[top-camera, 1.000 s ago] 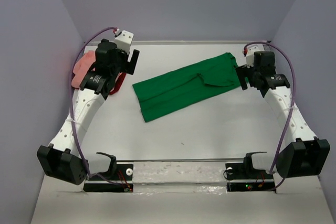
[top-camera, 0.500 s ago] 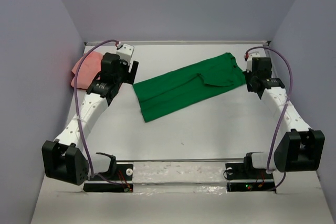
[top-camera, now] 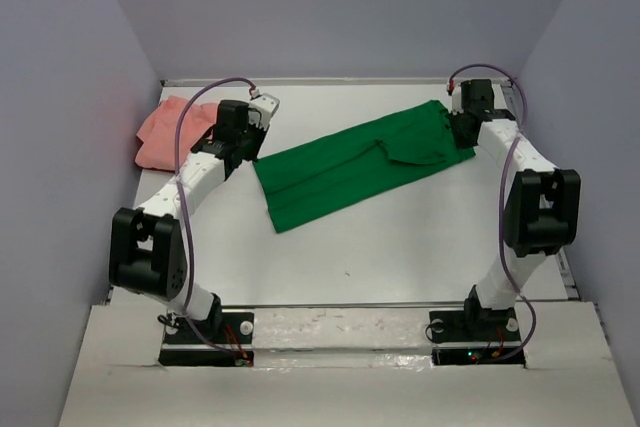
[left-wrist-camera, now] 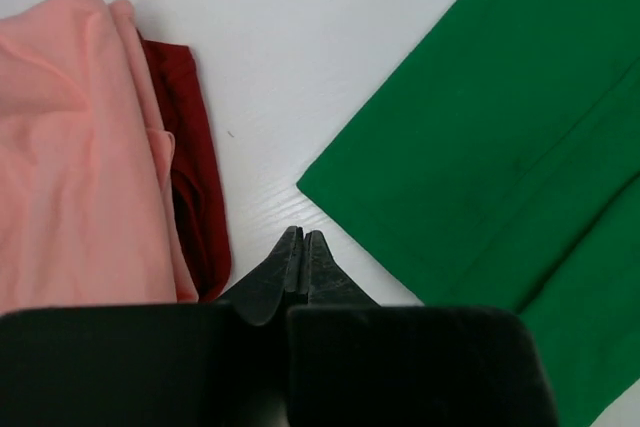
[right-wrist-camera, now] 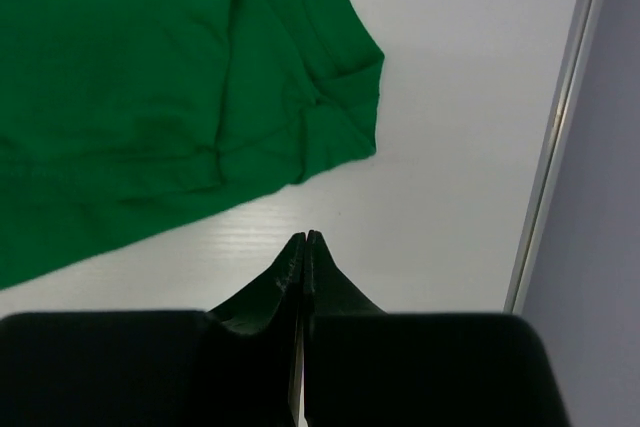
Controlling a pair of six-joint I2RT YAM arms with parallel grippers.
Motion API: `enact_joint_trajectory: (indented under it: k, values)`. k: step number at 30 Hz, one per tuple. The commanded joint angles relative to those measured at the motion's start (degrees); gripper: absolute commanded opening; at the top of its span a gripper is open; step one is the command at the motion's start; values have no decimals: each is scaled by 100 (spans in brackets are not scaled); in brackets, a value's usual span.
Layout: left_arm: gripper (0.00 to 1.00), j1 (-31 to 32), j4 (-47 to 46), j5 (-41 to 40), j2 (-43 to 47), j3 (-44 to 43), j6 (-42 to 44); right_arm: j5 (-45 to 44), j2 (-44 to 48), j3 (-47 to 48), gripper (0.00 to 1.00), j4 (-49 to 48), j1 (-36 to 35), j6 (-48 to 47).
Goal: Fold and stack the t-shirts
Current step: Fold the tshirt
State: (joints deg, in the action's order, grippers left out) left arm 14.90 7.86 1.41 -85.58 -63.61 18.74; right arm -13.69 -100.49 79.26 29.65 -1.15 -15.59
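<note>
Plainly, both tools were pinched closed and empty: left tool [left-wrist-camera: 303, 247] beside a corner of the green shirt [top-camera: 340, 172], right tool [right-wrist-camera: 305, 245] beside its sleeve end. Descending closed, they could rumple it instead of gripping.

Green t-shirt [top-camera: 350, 169] flat, pink t-shirt [top-camera: 163, 133] folded

Lab test booth: plain walls [top-camera: 330, 7] enclosing white table [top-camera: 400, 237].

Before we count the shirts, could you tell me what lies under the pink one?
A dark red cloth shows from under the pink shirt at its edge. The rest of it, and anything else beneath, is covered.
</note>
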Motion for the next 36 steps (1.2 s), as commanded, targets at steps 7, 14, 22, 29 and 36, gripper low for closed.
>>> enact_joint_trajectory:
  k: [7, 14, 22, 29, 36]
  values:
    - [0, 154, 312, 281, -1451, -1100, 95, 262, -1078, 1213, 0, 199, 27, -84]
    - [0, 216, 769, 527, -2023, -1618, 33, 534, -1790, 1767, 0, 674, 27, 56]
    - [0, 251, 1455, 510, -2226, -1848, 68, 561, -2229, 2093, 0, 972, 27, 101]
    - [0, 303, 1763, 299, -2288, -1549, 60, 640, -2545, 2426, 0, 1271, 27, 162]
    - [0, 330, 1860, 202, -2393, -1391, 24, 728, -2985, 2963, 0, 1684, 27, 188]
